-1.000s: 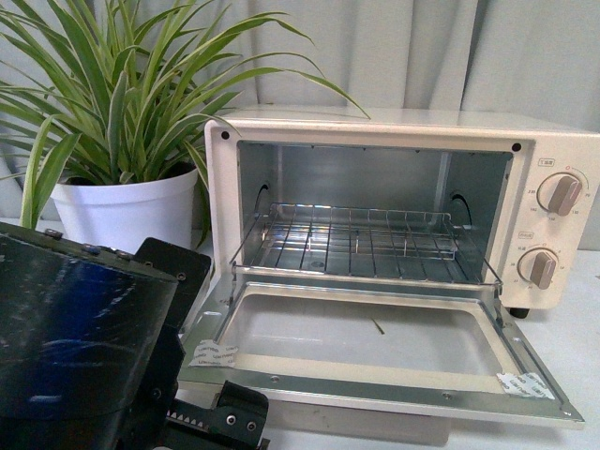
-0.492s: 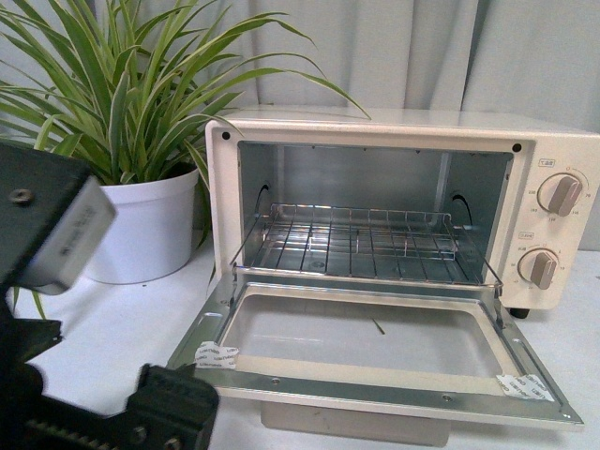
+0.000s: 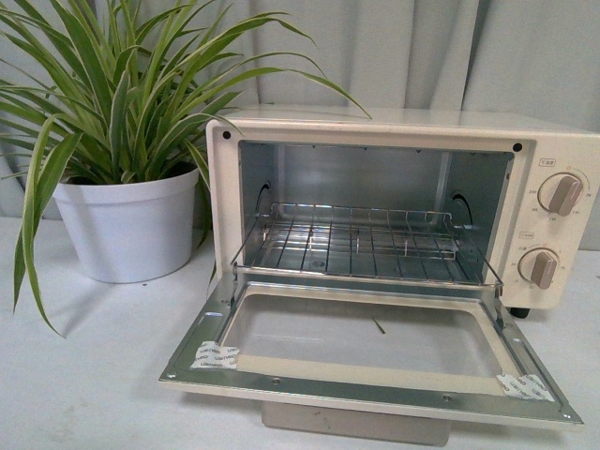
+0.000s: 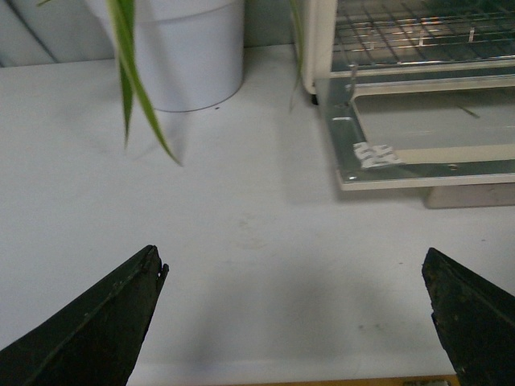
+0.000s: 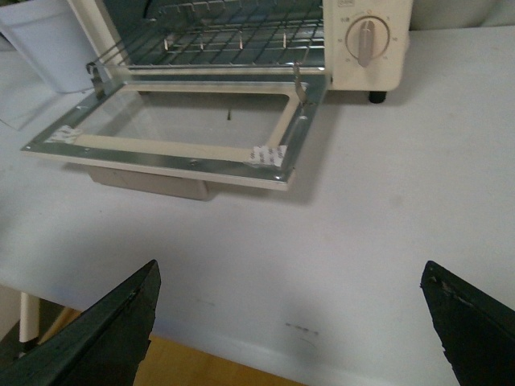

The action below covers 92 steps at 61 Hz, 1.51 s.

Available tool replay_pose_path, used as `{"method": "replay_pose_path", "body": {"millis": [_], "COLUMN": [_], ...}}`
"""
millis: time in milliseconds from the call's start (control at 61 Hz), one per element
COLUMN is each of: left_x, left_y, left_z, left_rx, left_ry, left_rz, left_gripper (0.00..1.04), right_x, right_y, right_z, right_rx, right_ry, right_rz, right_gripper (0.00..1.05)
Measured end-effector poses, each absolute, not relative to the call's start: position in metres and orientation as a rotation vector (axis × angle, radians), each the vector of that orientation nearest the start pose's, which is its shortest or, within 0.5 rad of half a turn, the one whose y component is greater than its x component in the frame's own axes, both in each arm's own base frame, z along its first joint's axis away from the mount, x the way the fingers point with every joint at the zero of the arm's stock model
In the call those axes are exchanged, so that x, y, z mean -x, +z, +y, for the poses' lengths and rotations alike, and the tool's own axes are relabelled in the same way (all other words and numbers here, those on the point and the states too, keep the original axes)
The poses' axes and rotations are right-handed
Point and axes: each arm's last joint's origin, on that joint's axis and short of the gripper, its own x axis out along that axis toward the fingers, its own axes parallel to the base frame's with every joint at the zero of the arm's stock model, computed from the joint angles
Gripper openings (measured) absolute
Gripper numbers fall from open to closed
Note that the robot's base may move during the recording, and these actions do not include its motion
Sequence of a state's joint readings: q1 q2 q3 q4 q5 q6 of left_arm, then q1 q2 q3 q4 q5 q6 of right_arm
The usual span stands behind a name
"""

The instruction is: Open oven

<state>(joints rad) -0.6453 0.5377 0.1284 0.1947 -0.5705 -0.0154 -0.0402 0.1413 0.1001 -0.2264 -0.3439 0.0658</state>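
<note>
Two end effectors, left (image 4: 294, 322) and right (image 5: 290, 322), hovering over worktop (image 4: 241, 225), fingers spread apart, holding nothing. Oven (image 3: 403, 253) sitting ahead of both, door (image 3: 375, 361) lying fully dropped. Risk: careless advance clipping overhanging door edge, jolting oven.

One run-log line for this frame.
oven door: fully down | rack: bare | left end effector: open, clear | right end effector: open, clear
</note>
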Motion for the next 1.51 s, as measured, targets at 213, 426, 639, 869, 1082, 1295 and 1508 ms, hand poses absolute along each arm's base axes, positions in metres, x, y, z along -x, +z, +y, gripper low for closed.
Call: {"method": "replay_pose_path", "body": {"millis": [213,426,639,869,1082,1295,1508], "left_x": [-0.109,-0.109,-0.097,-0.097,-0.097,-0.097,-0.097], "left_y": [0.179,0.177,0.168,0.168,0.167,0.167,0.167], "left_z": [-0.056,-0.052,-0.029,-0.015,0.000,0.000,0.000], "left_rx": [-0.061,-0.014,0.007,0.008,0.004,0.004,0.005], "left_ry": [-0.033,-0.029,-0.019,-0.012,0.000,-0.001,-0.001], "left_rz": [0.121,0.039,0.000,-0.009,-0.009,-0.009,-0.009], "left_gripper": [0.98,0.85,0.40,0.04,0.04,0.04,0.41], "right_x": [-0.098,-0.099,-0.097,-0.097,-0.097,-0.097,-0.097], "right_y": [0.165,0.162,0.165,0.165,0.165,0.165,0.165], "right_z": [0.009,0.003,0.000,0.000,0.000,0.000,0.000], "right_rx": [-0.103,-0.038,-0.007,-0.003,-0.003,-0.003,-0.001], "right_ry": [0.302,0.102,-0.002,-0.002,-0.002,-0.002,-0.002], "right_rz": [0.213,0.060,0.000,0.000,0.000,0.000,0.000], "right_gripper": [0.95,0.82,0.37,0.01,0.01,0.01,0.36]}}
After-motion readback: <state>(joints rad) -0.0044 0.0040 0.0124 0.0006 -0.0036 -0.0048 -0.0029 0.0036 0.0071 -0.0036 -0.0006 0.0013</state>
